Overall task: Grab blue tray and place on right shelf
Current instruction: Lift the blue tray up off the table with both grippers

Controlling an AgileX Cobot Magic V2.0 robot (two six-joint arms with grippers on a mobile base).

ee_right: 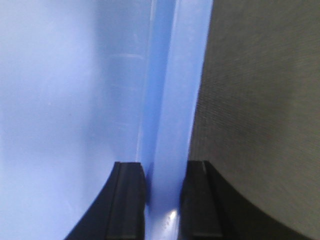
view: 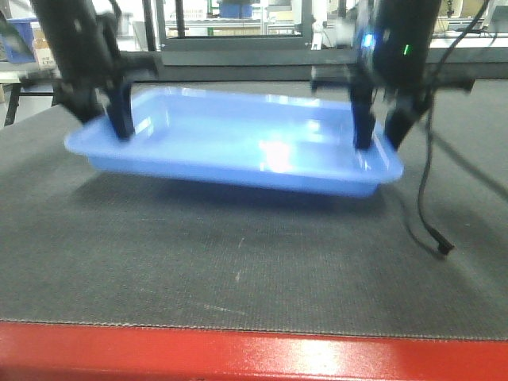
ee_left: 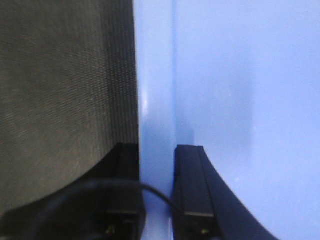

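Observation:
The blue tray [view: 238, 143], shallow and glossy light blue, hangs slightly above the dark mat with a shadow under it. My left gripper [view: 107, 119] is shut on the tray's left rim, one finger inside and one outside. My right gripper [view: 379, 131] is shut on the right rim in the same way. The left wrist view shows the left gripper [ee_left: 157, 150] pinching the rim, with the tray floor [ee_left: 240, 75] to the right. The right wrist view shows the right gripper [ee_right: 164, 167] pinching the rim, with the tray floor [ee_right: 65, 90] to the left. The right shelf is out of view.
The dark mat [view: 238, 262] covers the table, which has a red front edge [view: 238, 353]. A black cable [view: 429, 198] hangs from the right arm and ends on the mat. A dark-blue bin [view: 20, 40] stands at the far back left.

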